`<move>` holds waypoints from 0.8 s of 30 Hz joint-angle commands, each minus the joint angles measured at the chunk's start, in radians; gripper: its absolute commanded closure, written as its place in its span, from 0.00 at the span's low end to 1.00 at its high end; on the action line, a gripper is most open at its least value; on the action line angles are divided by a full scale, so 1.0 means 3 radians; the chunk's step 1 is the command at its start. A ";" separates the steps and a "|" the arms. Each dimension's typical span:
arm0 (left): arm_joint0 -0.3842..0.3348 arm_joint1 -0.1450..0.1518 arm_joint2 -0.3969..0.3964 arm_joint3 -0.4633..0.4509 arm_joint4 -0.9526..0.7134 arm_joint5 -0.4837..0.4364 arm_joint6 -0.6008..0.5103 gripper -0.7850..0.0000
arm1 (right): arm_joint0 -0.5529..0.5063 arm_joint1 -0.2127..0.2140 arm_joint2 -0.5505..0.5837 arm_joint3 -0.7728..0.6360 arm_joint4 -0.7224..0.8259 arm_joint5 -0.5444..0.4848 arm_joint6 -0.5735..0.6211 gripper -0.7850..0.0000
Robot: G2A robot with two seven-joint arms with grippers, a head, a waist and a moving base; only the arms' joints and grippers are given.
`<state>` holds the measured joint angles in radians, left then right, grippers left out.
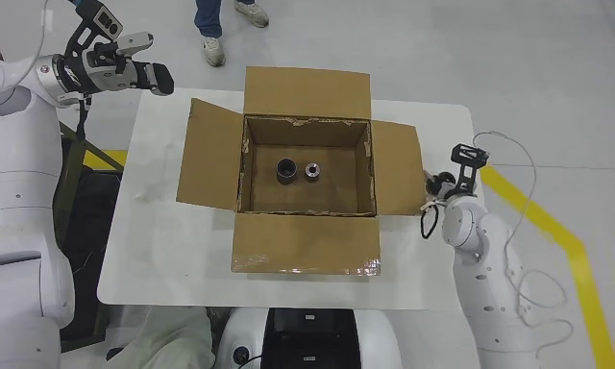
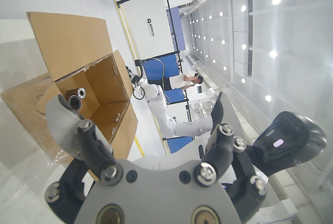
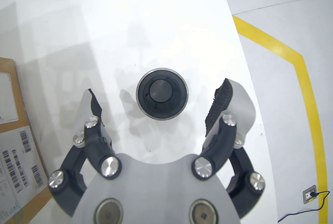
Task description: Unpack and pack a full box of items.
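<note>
An open cardboard box sits mid-table with all flaps folded out. On its floor stand a dark cylinder and a smaller metal part; the left wrist view shows the same cylinder and part. My right gripper hangs open over the table beside the box's right flap, straddling from above a black round item with a metal rim that stands on the tabletop. My left gripper is open and empty, held high off the table's far left corner.
The white table has free room left and right of the box. The box's right flap, with labels on it, lies close to the right gripper. The table's right edge and a yellow floor line are near.
</note>
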<state>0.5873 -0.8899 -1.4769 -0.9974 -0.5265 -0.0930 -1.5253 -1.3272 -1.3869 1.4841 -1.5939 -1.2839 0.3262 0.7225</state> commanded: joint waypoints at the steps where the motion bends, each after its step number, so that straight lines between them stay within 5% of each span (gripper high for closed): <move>1: 0.0000 0.0000 0.0000 0.0000 0.0000 0.0000 0.0000 0.00 | 0.0047 0.0000 -0.0004 0.0065 0.0007 -0.0014 -0.0004 0.00; 6: 0.0000 0.0000 0.0000 0.0000 0.0000 0.0000 0.0000 0.00 | 0.0154 -0.0002 -0.0027 0.0218 0.0014 -0.0029 -0.0006 0.08; 24: 0.0000 0.0000 0.0000 0.0000 0.0000 0.0000 0.0000 0.00 | 0.0018 0.0009 -0.0019 -0.0004 -0.0029 0.0007 0.0027 0.89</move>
<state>0.5873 -0.8899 -1.4769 -0.9974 -0.5265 -0.0930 -1.5253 -1.3166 -1.3846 1.4768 -1.5851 -1.2911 0.3272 0.7308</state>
